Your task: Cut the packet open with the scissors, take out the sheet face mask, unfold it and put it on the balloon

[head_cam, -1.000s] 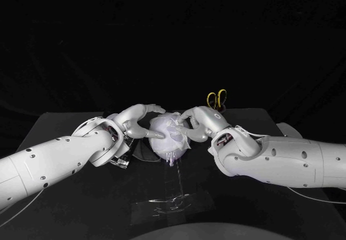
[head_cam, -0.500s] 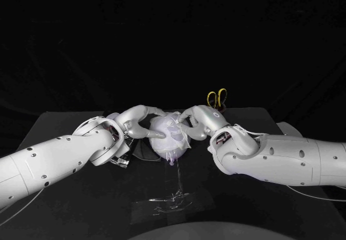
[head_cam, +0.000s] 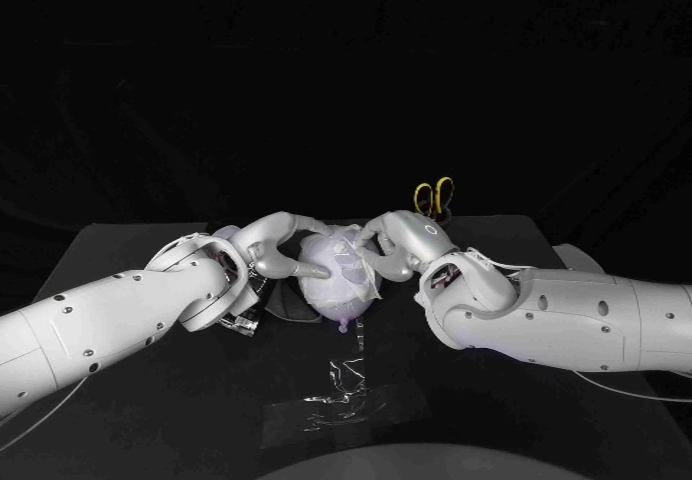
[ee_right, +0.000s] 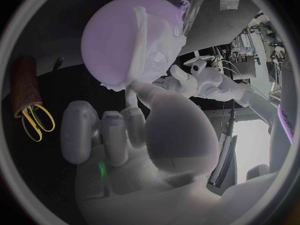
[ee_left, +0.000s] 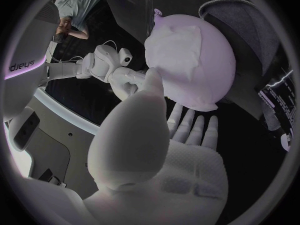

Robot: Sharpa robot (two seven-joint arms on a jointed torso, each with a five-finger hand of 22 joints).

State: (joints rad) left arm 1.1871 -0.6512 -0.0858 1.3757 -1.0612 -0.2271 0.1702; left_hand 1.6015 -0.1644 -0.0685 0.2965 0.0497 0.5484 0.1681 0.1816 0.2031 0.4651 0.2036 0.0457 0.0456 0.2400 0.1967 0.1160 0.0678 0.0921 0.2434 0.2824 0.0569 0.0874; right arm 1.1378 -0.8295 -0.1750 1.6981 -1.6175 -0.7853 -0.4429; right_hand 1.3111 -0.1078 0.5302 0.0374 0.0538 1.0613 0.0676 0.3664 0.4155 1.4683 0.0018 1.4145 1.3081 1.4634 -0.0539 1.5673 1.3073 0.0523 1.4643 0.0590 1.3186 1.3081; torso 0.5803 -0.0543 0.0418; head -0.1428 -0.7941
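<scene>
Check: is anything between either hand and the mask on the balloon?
Nothing visible. The left hand and right hand are both at the balloon, touching the mask. Scissors and packet sit clear of them.

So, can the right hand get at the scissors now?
Probably yes: the scissors stand handles-up just beyond the right hand, nothing between them. Its fingers touch the sheet face mask on the balloon, though, so it must leave that first.

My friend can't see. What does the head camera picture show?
The left hand and right hand touch a pale purple balloon wearing a white sheet face mask. Yellow-handled scissors stand behind; clear tape lies in front.
</scene>
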